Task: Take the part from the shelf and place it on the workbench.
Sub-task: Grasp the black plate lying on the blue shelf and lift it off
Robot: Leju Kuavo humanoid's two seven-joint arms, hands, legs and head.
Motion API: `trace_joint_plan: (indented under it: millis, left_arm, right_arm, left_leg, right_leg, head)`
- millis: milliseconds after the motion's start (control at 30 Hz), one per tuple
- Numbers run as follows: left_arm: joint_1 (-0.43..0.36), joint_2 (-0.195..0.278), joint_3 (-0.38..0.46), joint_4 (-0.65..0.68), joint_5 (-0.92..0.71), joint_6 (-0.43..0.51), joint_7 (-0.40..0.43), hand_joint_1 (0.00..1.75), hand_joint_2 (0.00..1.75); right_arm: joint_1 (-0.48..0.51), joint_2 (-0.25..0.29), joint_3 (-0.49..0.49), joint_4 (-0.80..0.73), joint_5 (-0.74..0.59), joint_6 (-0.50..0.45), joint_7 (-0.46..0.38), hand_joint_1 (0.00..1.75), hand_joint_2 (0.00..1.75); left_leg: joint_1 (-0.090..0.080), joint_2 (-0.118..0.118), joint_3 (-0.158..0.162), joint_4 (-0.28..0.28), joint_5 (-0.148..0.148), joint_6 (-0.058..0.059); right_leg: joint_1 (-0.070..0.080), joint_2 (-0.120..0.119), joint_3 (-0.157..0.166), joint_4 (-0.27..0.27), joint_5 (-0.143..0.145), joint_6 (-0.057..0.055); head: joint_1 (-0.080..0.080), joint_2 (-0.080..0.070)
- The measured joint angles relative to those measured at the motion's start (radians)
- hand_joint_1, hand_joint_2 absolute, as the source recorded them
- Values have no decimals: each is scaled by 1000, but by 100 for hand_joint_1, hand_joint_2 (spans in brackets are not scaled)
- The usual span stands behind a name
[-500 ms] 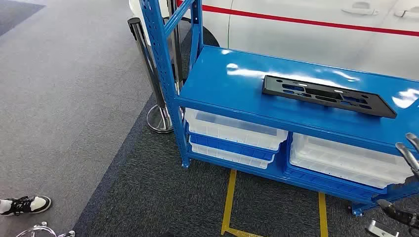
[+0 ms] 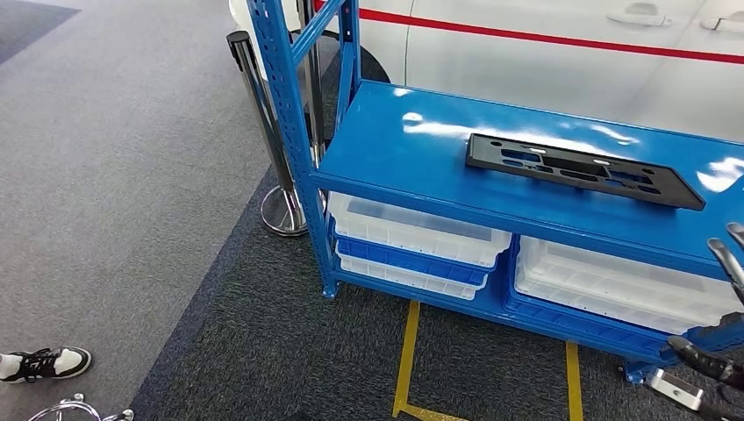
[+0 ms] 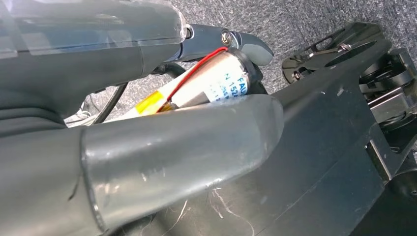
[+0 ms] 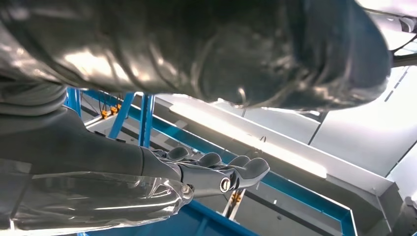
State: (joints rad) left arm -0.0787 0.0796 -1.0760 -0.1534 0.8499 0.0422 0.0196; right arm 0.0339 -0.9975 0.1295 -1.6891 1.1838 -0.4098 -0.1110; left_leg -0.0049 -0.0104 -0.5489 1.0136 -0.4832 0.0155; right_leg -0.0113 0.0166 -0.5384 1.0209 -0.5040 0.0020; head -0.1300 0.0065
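1. Ahead, I see the black part (image 2: 583,170) lying flat on the blue shelf (image 2: 412,149), untouched
2. My right hand (image 2: 721,307) hovers low beside it, fingers (image 4: 216,172) extended, holding nothing
3. My left hand (image 3: 147,132): grip unclear

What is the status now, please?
Right hand open, low beside shelf. Left hand empty. Black part flat on shelf top, untouched. Nothing in the way.

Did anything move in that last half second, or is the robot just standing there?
Barely. The right hand, at the picture's lower right edge, rose slightly and holds nothing. The black part lies untouched on the blue shelf, and the bins beneath have not shifted.
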Motion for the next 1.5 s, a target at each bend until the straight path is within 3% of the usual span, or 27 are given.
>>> trace_joint_plan:
  millis: [300, 433, 500, 567, 600, 633, 667, 700, 767, 833, 900, 967, 1000, 1067, 1133, 1167, 1200, 1267, 1333, 1400, 1467, 1500]
  left_arm:
    - [0, 0, -1, 1, 0, 3, 0, 0, 0]
    - [-1, 2, -4, 3, 1, 3, 2, 0, 0]
    - [0, 1, -9, 3, 1, 2, 6, 0, 0]
    - [0, 1, -15, 3, 1, 2, 8, 0, 0]
    - [-1, 1, -18, 3, 1, 2, 9, 0, 0]
    - [-1, 0, -20, 3, 1, 2, 8, 0, 0]
    - [-1, 0, -22, 3, 0, 3, 8, 0, 0]
    - [-1, -1, -23, 3, 0, 3, 8, 0, 0]
    - [-1, 2, -24, 5, 0, 5, 7, 0, 0]
    - [-1, 5, -25, 9, 0, 6, 6, 0, 0]
    - [-2, 5, -27, 11, 0, 7, 5, 0, 0]
    - [-2, 5, -28, 11, 0, 7, 4, 0, 0]
    - [-4, 5, -28, 11, 0, 7, 4, 0, 0]
    - [-8, 5, -28, 11, 0, 7, 1, 0, 0]
    - [-12, 5, -28, 11, 0, 7, -2, 0, 0]
    - [-12, 5, -28, 11, 0, 7, -2, 0, 0]
    - [-11, 5, -29, 11, 0, 8, -1, 0, 0]
    - [-4, 8, -31, 14, 0, 10, 3, 0, 0]
    - [6, 11, -36, 18, 1, 12, 7, 0, 0]
    - [14, 10, -42, 20, 1, 12, 11, 0, 0]
    - [25, 9, -47, 20, 1, 10, 14, 0, 0]
    - [29, 8, -48, 20, 2, 10, 15, 0, 0]
  right_arm:
    - [-11, 5, 56, 23, -3, 6, 2, 0, 0]
    - [-24, 8, 80, 31, -37, 49, -18, 0, 0]
    - [-43, 15, 105, 44, -50, 82, -31, 0, 0]
    - [-61, 31, 140, 67, -54, 109, -39, 0, 0]
    - [-68, 41, 158, 80, -55, 117, -41, 0, 0]
    - [-74, 50, 174, 91, -56, 122, -41, 0, 0]
    - [-83, 59, 188, 101, -58, 126, -41, 0, 0]
    - [-93, 69, 202, 112, -62, 128, -39, 0, 0]
    - [-114, 92, 228, 133, -70, 132, -33, 0, 0]
    - [-125, 115, 253, 151, -76, 136, -28, 0, 0]
    - [-134, 129, 270, 162, -83, 136, -25, 0, 0]
    - [-149, 139, 281, 169, -89, 136, -22, 0, 0]
    - [-156, 143, 285, 172, -91, 135, -20, 0, 0]
    - [-162, 150, 293, 177, -94, 135, -18, 0, 0]
    - [-163, 158, 302, 181, -97, 135, -16, 0, 0]
    - [-163, 162, 305, 182, -98, 134, -16, 0, 0]
    - [-164, 164, 307, 183, -99, 134, -15, 0, 0]
    - [-165, 170, 309, 184, -101, 132, -14, 0, 0]
    - [-165, 179, 312, 186, -101, 130, -13, 0, 0]
    - [-162, 186, 316, 187, -101, 128, -13, 0, 0]
    - [-162, 188, 317, 188, -102, 127, -12, 0, 0]
    - [-166, 188, 316, 189, -102, 126, -11, 0, 0]
  left_leg:
    - [-2, 0, -2, 2, -1, 2]
    - [1, 4, 16, -37, 14, 29]
    - [9, 7, 39, -68, 27, 37]
    - [10, 8, 46, -73, 26, 36]
    - [11, 8, 47, -71, 22, 34]
    - [13, 7, 48, -67, 16, 30]
    - [16, 6, 51, -60, 8, 24]
    - [21, 4, 55, -50, -3, 16]
    - [26, 3, 54, -25, -29, -6]
    - [23, 2, 47, -9, -45, -22]
    - [22, 2, 48, -6, -52, -28]
    - [24, 4, 39, 28, -68, -33]
    - [24, 6, 18, 73, -85, -34]
    - [20, 8, -62, 207, -126, -30]
    - [12, 9, -133, 297, -127, -17]
    - [5, 10, -146, 292, -99, -4]
    - [-4, 9, -142, 251, -53, 16]
    - [-27, 8, -112, 147, 30, 74]
    - [-43, 8, -82, 80, 55, 118]
    - [-49, 10, -46, 19, 51, 130]
    - [-42, 11, 8, -52, 49, 126]
    - [-36, 11, 32, -79, 48, 120]
  right_leg:
    - [-3, 0, 0, -2, 1, 3]
    - [-6, -1, 7, -13, 3, 19]
    - [-6, -6, -21, 48, -30, 20]
    - [-12, -9, -91, 169, -78, 27]
    - [-18, -10, -123, 218, -87, 33]
    - [-24, -11, -141, 235, -76, 39]
    - [-30, -12, -140, 215, -46, 45]
    - [-37, -14, -122, 161, -3, 54]
    - [-43, -13, -80, 63, 40, 66]
    - [-42, -8, -72, 44, 27, 51]
    - [-41, -7, -75, 52, 17, 24]
    - [-37, -8, -67, 54, 7, 9]
    - [-34, -9, -60, 52, 2, 3]
    - [-25, -12, -45, 49, -8, -6]
    - [-12, -14, -28, 48, -21, -13]
    - [-4, -15, -18, 47, -29, -17]
    - [6, -14, -4, 46, -38, -21]
    - [19, -14, 21, 35, -53, -28]
    - [15, -14, 40, 13, -55, -22]
    - [7, -15, 54, -5, -42, -9]
    - [5, -17, 56, 9, -33, -2]
    - [5, -15, 41, 39, -37, 3]
  head:
    - [0, 0]
    - [0, 0]
    - [1, 0]
    - [3, 0]
    - [3, 0]
    - [3, 0]
    - [3, 0]
    - [3, 0]
    - [7, 0]
    - [11, 0]
    - [11, 0]
    - [9, 0]
    - [9, 0]
    - [9, 0]
    - [8, 0]
    - [8, 0]
    - [8, 0]
    - [12, 0]
    - [18, 0]
    - [18, 0]
    - [16, 0]
    - [16, 0]
